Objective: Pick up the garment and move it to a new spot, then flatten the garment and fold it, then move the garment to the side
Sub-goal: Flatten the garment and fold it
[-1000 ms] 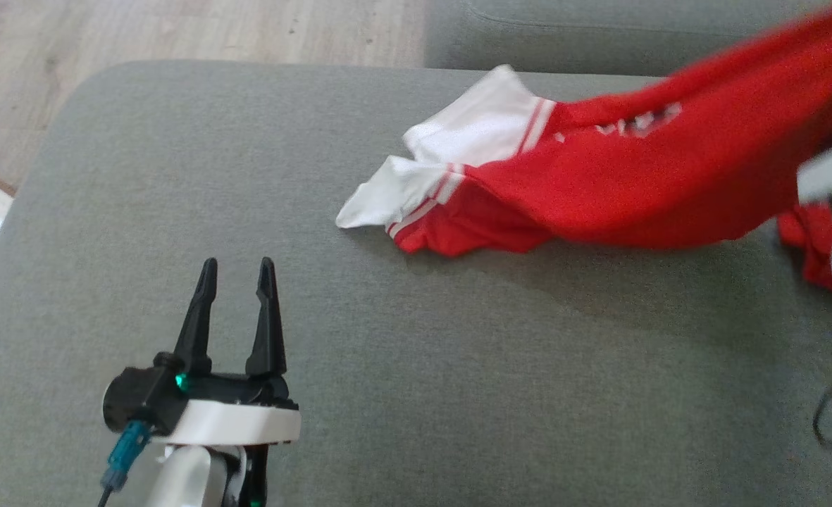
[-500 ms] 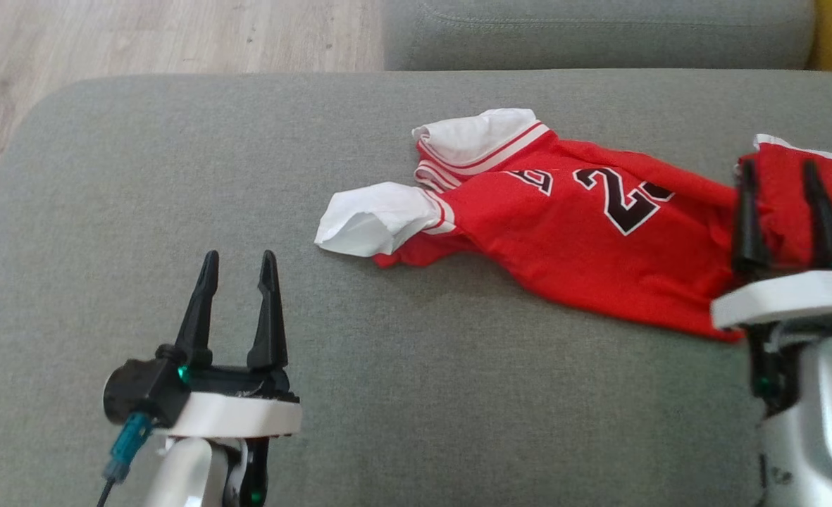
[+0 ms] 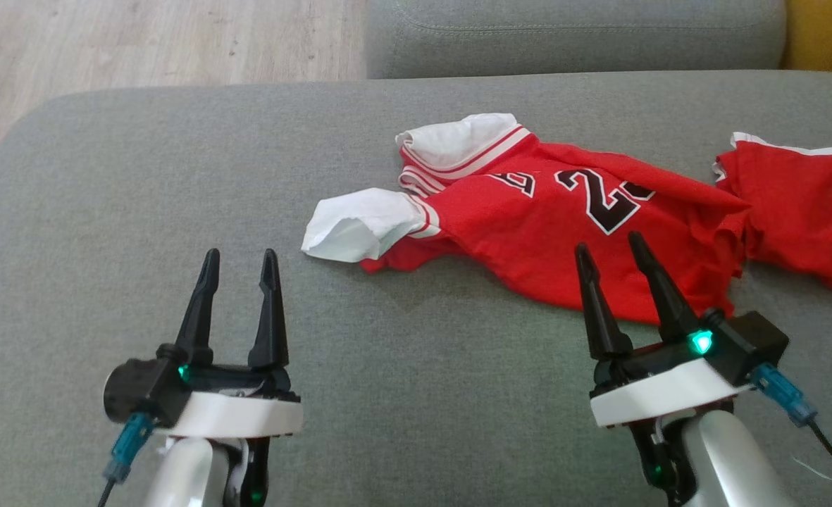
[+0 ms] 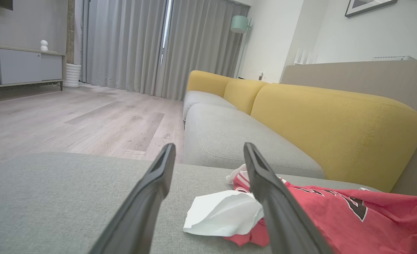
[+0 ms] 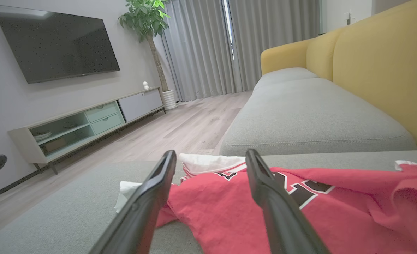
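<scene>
While the jersey (image 3: 563, 232) is seen rumpled on the cushion (image 3: 176, 176), the right tool (image 3: 609, 243), near its edge, and the left tool (image 3: 238, 253), well apart, are held open and empty, seemingly readied for flattening.

Garment (image 3: 578, 232): red jersey, white sleeves with red-white striped trim, black numerals (image 3: 602, 201) outlined in white on the upper face. Lies loose and crumpled on the grey cushion (image 3: 176, 183), in its far right part, neither flattened nor folded. Long axis runs left to right across the cushion. White sleeve (image 3: 356, 229) sticks out at the garment's left end, toward the cushion's middle, curled open. Second white piece (image 3: 458, 137) lies further back toward the cushion's far edge; sleeve or collar, hard to tell. Right of the numerals there is a raised crease, then a red flap with a white edge (image 3: 796, 149) running toward the cushion's right side.
</scene>
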Motion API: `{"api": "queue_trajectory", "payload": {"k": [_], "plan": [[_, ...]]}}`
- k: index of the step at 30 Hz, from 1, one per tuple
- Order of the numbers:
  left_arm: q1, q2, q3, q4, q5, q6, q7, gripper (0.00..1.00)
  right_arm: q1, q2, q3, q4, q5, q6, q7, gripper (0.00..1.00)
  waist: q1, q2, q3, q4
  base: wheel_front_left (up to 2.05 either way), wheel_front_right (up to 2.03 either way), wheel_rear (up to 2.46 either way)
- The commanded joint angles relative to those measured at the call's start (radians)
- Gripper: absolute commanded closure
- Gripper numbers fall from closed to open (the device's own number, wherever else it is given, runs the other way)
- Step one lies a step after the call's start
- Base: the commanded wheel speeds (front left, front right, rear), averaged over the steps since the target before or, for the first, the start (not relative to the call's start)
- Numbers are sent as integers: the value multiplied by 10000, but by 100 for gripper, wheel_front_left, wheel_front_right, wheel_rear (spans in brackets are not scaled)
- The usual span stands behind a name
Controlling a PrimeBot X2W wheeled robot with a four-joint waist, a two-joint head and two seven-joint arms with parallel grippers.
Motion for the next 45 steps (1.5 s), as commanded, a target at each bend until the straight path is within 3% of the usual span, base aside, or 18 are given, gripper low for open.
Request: {"api": "queue_trajectory", "payload": {"k": [1,7,12,20,26,33,35,41,45], "plan": [[-342,16,299,-336,80,-58,-51,0,-452,15,276,-308,44,-9,-133,0,1,-1,-8,42,0,0,0],[-409,16,135,-306,12,-73,-51,0,-1092,11,730,-163,-517,-9,193,0,1,-1,106,510,0,0,0],[-639,16,-116,-211,-109,-66,-51,0,-2127,-416,1667,543,-846,-9,957,0,1,-1,424,1201,0,0,0],[-795,16,-530,-75,-421,49,-51,0,-3604,-932,2819,2588,-826,-9,2091,0,1,-1,801,2140,0,0,0],[-887,16,-823,-30,-644,165,-51,0,-4749,-1415,3570,4197,-1189,-9,2159,0,1,-1,977,2788,0,0,0],[-869,16,-955,-62,-756,262,-51,0,-5628,-1219,3371,5830,-2329,-9,1946,0,1,-1,1048,3113,0,0,0],[-849,16,-974,-71,-767,284,-51,0,-5764,-962,3165,6176,-2319,-9,1769,100,1,-1,1053,3120,0,0,0],[-793,16,-809,-135,-740,366,-51,0,-6063,-249,2746,6405,-1957,-9,583,100,1,-1,1028,2866,0,0,0],[-758,16,-369,-286,-544,409,-51,0,-6194,5,2930,5318,-958,-9,-320,100,1,-1,934,2492,0,0,0]]}}
